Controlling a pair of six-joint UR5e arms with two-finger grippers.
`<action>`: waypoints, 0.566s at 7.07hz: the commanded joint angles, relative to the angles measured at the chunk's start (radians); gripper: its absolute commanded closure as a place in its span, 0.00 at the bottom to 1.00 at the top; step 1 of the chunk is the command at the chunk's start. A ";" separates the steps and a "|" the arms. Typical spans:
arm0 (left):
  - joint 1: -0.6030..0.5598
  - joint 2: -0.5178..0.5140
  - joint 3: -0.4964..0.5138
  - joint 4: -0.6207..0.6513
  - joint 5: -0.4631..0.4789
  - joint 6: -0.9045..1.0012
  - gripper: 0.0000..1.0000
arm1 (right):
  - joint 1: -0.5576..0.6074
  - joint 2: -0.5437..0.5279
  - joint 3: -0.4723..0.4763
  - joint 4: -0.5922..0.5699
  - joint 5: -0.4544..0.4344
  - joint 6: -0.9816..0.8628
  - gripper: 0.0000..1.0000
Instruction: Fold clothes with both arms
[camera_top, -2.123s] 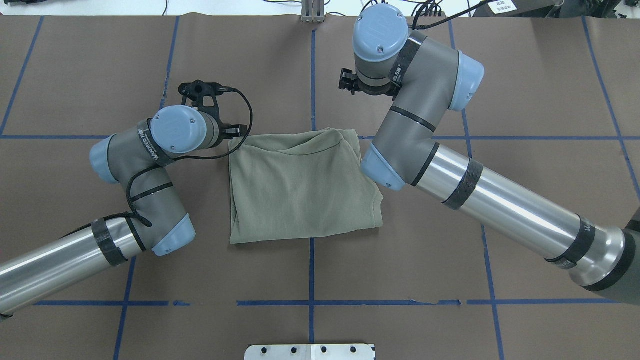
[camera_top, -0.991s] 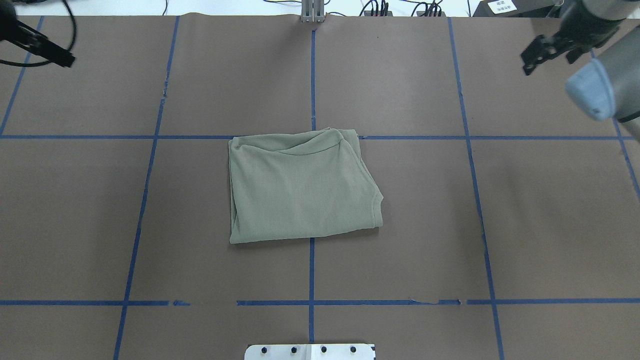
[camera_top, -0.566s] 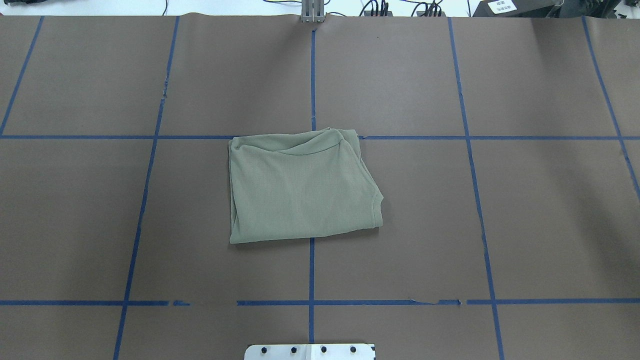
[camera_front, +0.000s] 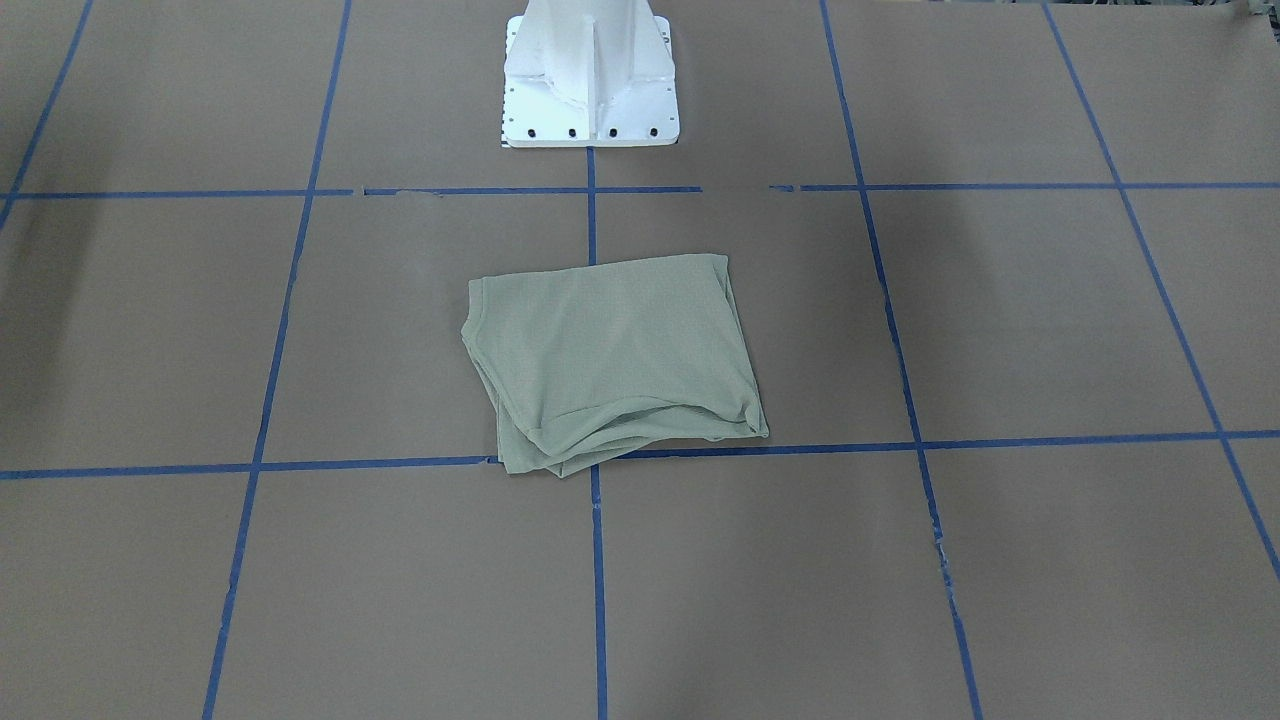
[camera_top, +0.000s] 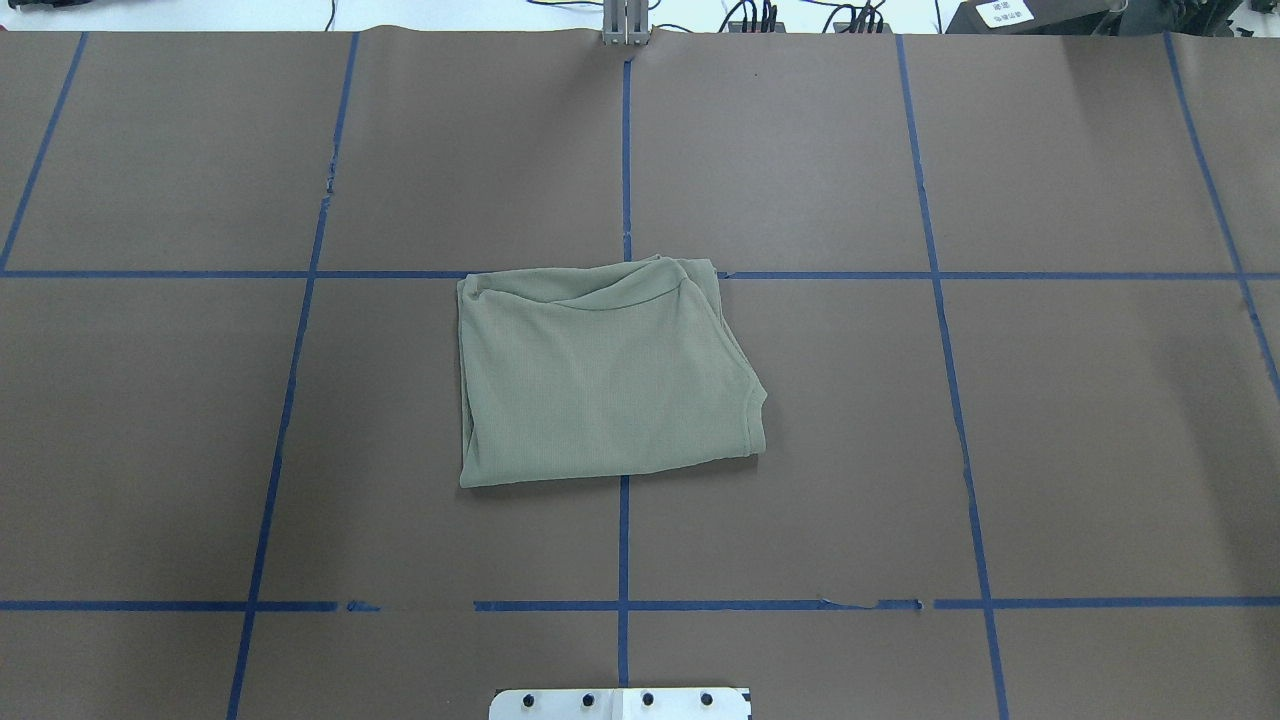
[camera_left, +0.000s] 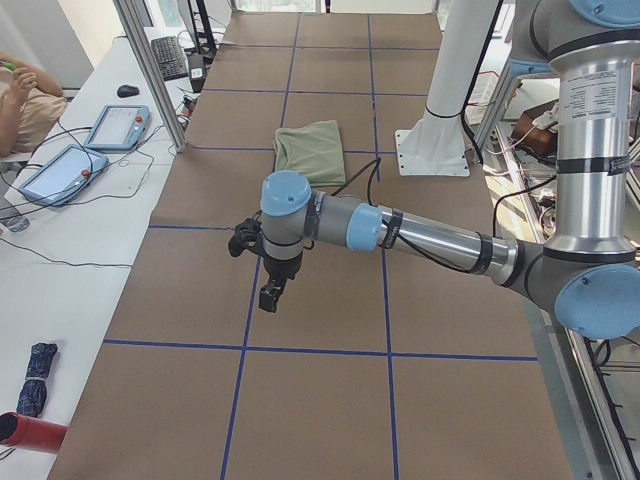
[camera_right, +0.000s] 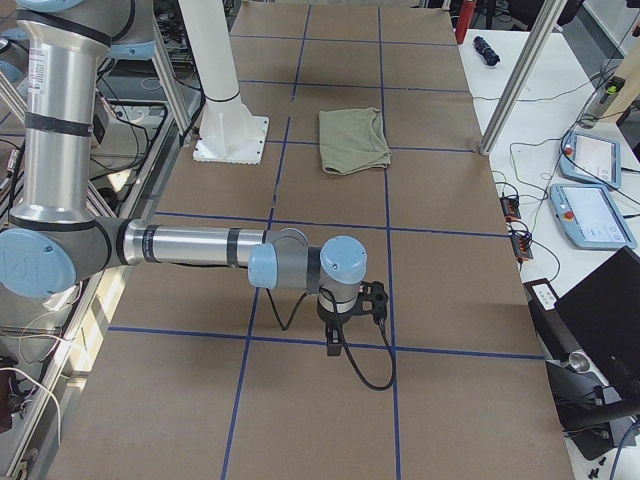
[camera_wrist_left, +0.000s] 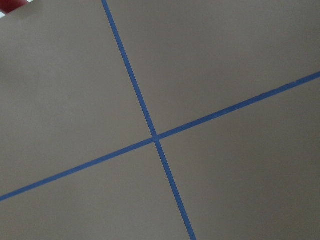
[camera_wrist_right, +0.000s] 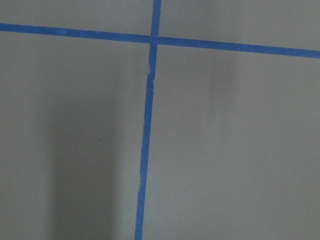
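Note:
The clothes lie folded into a rough pale green rectangle at the middle of the brown table, also seen in the front-facing view and both side views. Nothing touches them. My left gripper hangs high over the table far off to the robot's left, shown only in the exterior left view. My right gripper hangs low far off to the robot's right, shown only in the exterior right view. I cannot tell whether either is open or shut. The wrist views show only brown table, blue tape and a bit of a red object in the left one's corner.
The white pedestal base stands behind the clothes. Blue tape lines grid the brown table. A side bench holds tablets, cables and a folded umbrella, with a person seated at it.
Both arms have pulled away from the shirt's far corners, swung outward and left the overhead view. The folded shirt has not moved.

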 joint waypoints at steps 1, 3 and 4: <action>-0.009 0.099 0.012 -0.053 -0.061 0.002 0.00 | 0.002 -0.007 0.004 0.004 0.002 0.001 0.00; -0.009 0.099 0.060 -0.055 -0.059 0.007 0.00 | 0.011 -0.012 0.007 0.006 0.005 0.000 0.00; -0.011 0.102 0.061 -0.070 -0.050 0.031 0.00 | 0.011 -0.012 0.012 0.004 0.005 0.000 0.00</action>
